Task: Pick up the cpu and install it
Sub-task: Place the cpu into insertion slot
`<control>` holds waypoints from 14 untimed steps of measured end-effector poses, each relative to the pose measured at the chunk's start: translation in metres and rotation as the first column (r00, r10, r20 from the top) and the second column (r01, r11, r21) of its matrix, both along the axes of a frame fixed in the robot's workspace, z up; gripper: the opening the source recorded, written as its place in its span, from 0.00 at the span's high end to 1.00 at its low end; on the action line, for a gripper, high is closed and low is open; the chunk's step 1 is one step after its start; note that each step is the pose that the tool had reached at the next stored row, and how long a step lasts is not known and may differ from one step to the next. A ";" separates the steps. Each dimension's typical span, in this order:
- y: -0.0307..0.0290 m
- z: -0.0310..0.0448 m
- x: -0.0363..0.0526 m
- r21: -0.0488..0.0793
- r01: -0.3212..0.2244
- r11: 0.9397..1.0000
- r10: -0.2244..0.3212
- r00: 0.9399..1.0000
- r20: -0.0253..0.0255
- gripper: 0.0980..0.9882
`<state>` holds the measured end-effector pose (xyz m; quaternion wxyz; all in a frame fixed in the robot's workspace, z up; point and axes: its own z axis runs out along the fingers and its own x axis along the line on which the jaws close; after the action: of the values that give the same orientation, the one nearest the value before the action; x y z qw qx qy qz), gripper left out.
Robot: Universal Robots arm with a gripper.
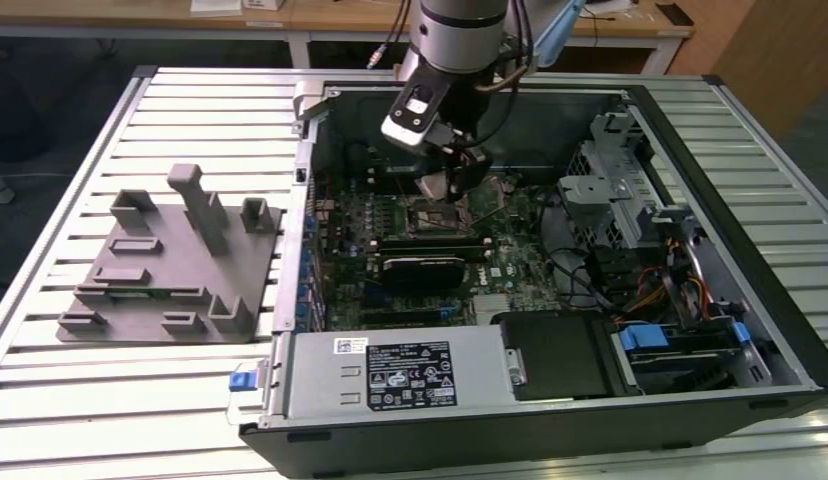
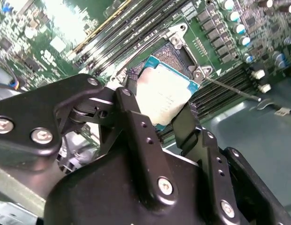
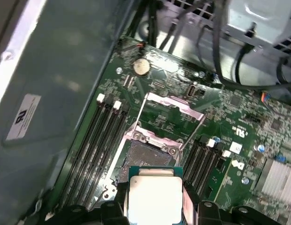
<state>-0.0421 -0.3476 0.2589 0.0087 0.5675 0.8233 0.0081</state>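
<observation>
Black fingers [image 2: 136,129] of the end effector [image 2: 157,105] grip the cpu [image 2: 166,89] by two opposite edges (metal top toward the camera), likely leaving its underside free to meet the open socket [image 3: 145,157] close by.

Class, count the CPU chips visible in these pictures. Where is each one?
1. The cpu is held by the gripper, above the open socket on the motherboard inside the computer case. The arm may hide others.
</observation>
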 end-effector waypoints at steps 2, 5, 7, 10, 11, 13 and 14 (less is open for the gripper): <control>0.0000 -0.0002 0.0000 0.000 0.036 0.999 -0.036 0.999 0.000 0.50; 0.0000 -0.0006 0.0000 0.000 0.091 0.996 -0.091 0.996 0.000 0.50; 0.0000 -0.0011 0.0000 0.000 0.127 0.992 -0.127 0.992 0.000 0.50; 0.0000 -0.0022 0.0000 0.000 0.166 0.986 -0.166 0.986 0.001 0.50; 0.0000 -0.0028 0.0000 0.000 0.178 0.984 -0.178 0.984 0.001 0.50; 0.0000 -0.0042 0.0000 0.000 0.203 0.979 -0.203 0.979 0.003 0.50; 0.0000 -0.0052 0.0000 0.001 0.216 0.976 -0.216 0.976 0.003 0.50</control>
<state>-0.0421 -0.3476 0.2537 0.0109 0.6534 0.7569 0.0082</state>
